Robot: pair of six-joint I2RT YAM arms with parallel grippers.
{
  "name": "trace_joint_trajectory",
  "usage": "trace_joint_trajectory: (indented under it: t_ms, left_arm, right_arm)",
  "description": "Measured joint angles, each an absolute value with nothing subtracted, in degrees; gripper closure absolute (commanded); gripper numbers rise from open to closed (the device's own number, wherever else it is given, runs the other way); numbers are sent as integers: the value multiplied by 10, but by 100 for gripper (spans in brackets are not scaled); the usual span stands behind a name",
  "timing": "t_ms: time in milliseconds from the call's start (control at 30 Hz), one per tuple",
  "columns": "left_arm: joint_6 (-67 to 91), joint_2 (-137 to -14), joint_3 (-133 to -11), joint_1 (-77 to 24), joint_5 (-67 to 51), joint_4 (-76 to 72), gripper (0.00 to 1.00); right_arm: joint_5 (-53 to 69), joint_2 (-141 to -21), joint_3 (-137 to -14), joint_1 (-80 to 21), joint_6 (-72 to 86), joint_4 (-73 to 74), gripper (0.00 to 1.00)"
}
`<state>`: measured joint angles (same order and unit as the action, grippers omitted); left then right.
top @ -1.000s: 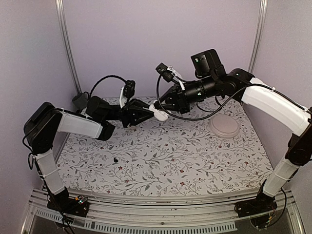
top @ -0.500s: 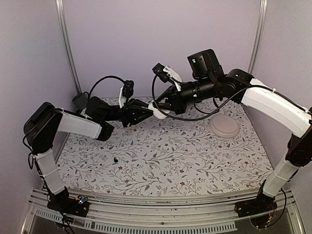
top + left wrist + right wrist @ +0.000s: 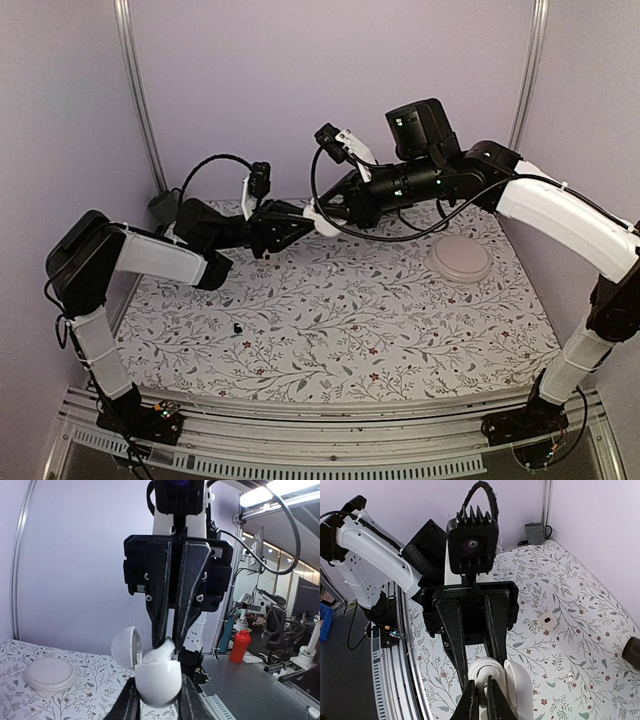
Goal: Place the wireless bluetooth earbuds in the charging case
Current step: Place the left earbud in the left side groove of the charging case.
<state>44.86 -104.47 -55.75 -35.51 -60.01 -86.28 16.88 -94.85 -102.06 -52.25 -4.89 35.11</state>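
My left gripper (image 3: 305,224) is shut on the white charging case (image 3: 159,680) and holds it above the back of the table with the lid (image 3: 125,647) swung open. My right gripper (image 3: 170,641) meets it tip to tip from the opposite side. An earbud (image 3: 161,652) sticks out of the case's open top, and the right fingers are closed narrowly on its upper end. In the right wrist view my right gripper (image 3: 482,689) sits over the case's round rim (image 3: 490,666), beside the lid (image 3: 519,686). The sockets inside are hidden.
A pale round dish (image 3: 460,260) lies at the back right of the floral table. There is a tiny black bit (image 3: 237,327) at front left, a white round lump with a dark spot (image 3: 547,620) and a tiny white piece (image 3: 569,678) beyond the case. A grey mug (image 3: 536,532) stands in the back left corner.
Both grippers have shifted a little toward the back wall. The right gripper has opened slightly. The left grip is unchanged.
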Motion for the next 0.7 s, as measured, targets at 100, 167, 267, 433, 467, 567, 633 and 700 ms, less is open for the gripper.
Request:
trace_joint_trajectory:
  t_ms: [100,167,267,433,467,567,633,700]
  left_arm:
    - [439,-1041,-550,-355,-594,-862,100]
    - [433,-1036,-546,-355,-592,-862,100]
    - [420,-1028,-540,-355,-592,-863,100]
    - [402,-1018,-534,-356,-592,-867,100]
    - [398,-1018,-533,-356,-591,-867,100]
    - [383,-1016,-528,-356,-584,-867,100]
    - [368,-1013,-523,-356,-577,-866,100]
    - [354,-1007,-517,-356,-568,-866,100]
  right_arm:
    - [166,-949,-1021,-522,-47,351,91]
    - [166,-949,-1024,-523,-44,351,90]
    - [160,-949,-1033,-522,-39,351,90]
    - [154,-957,-1047,-522,-36,353,93]
    - [153,-960,-1051,-522,-36,353,93]
    - [152,-964,-1055,-526,-37,353,93]
    - [150,-965,-1055,-529,-37,352,93]
    - [150,-965,-1055,-532,-37,350,93]
